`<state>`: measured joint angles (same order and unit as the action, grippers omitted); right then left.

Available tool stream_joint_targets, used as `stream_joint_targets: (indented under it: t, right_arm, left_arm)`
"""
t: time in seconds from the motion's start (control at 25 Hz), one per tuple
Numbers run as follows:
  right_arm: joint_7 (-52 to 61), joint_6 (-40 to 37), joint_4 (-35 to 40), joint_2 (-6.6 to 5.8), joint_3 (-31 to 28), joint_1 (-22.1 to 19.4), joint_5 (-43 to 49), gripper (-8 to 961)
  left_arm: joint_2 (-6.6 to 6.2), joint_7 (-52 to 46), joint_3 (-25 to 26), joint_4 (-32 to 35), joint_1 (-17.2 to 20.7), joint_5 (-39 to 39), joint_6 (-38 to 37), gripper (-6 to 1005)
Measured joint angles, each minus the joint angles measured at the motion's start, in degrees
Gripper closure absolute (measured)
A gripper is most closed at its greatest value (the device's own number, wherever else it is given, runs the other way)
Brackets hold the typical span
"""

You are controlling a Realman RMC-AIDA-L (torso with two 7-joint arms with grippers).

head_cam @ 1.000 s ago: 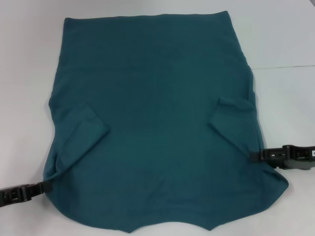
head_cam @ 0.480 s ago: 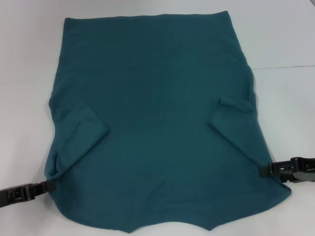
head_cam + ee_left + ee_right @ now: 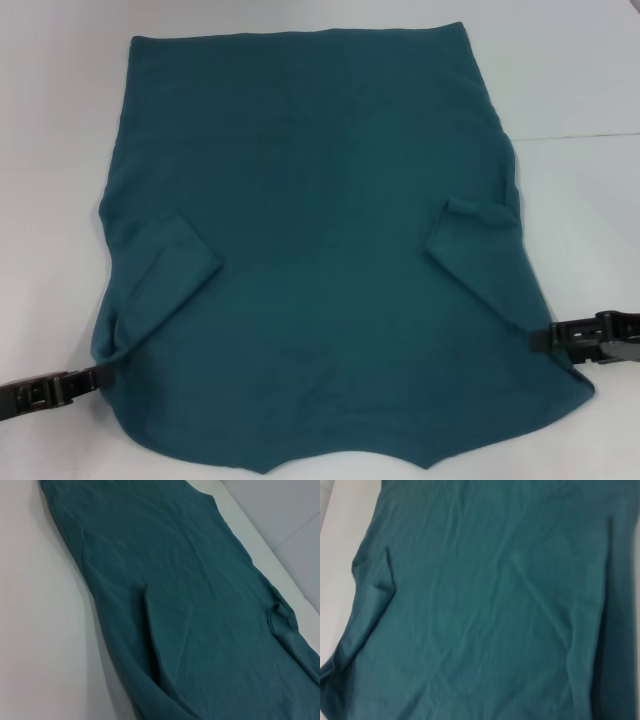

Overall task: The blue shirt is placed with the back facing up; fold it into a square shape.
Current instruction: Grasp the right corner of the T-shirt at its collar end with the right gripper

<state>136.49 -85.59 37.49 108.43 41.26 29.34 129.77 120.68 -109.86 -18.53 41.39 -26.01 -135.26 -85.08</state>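
Note:
The blue shirt (image 3: 320, 260) lies spread flat on the white table, with both short sleeves folded inward onto the body. My left gripper (image 3: 97, 377) is low at the shirt's near-left edge, its tip touching the fabric where a crease runs toward it. On the other side, my right gripper (image 3: 536, 340) sits at the near-right edge, its tip against the cloth. In the left wrist view the blue shirt (image 3: 190, 605) stretches away with a long ridge in it. The blue shirt (image 3: 485, 610) fills the right wrist view. Neither wrist view shows a gripper.
The white table (image 3: 60, 150) borders the shirt on the left, right and far sides. A seam in the table surface (image 3: 580, 137) runs along the far right. The shirt's near edge reaches the bottom of the head view.
My right gripper has moved outward and nearer along the shirt's right edge, from over the fabric to its border. The left gripper and the shirt stay as they were.

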Motion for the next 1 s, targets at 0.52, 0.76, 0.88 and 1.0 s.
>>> stream_joint_targets:
  t: [0.52, 0.76, 0.88, 1.0]
  right_arm:
    - [0.38, -0.53, 1.09, -0.25, -3.24, -1.66, 3.97, 128]
    - [0.36, -0.59, 1.09, -0.11, -3.19, -2.01, 4.20, 128]
    - [0.32, -0.64, 1.10, 0.05, -2.88, -2.03, 4.20, 127]
    - [0.28, -0.64, 1.09, 0.33, -2.70, -1.96, 4.60, 127]
  left_arm:
    - [0.08, 0.00, -0.01, 0.00, -0.18, 0.00, 0.10, 949]
    - [0.17, 0.00, -0.01, 0.00, -0.19, 0.05, 0.10, 950]
    - [0.17, 0.00, -0.01, 0.00, -0.19, 0.07, 0.10, 950]
    - [0.17, 0.00, -0.01, 0.00, -0.25, 0.09, 0.14, 950]
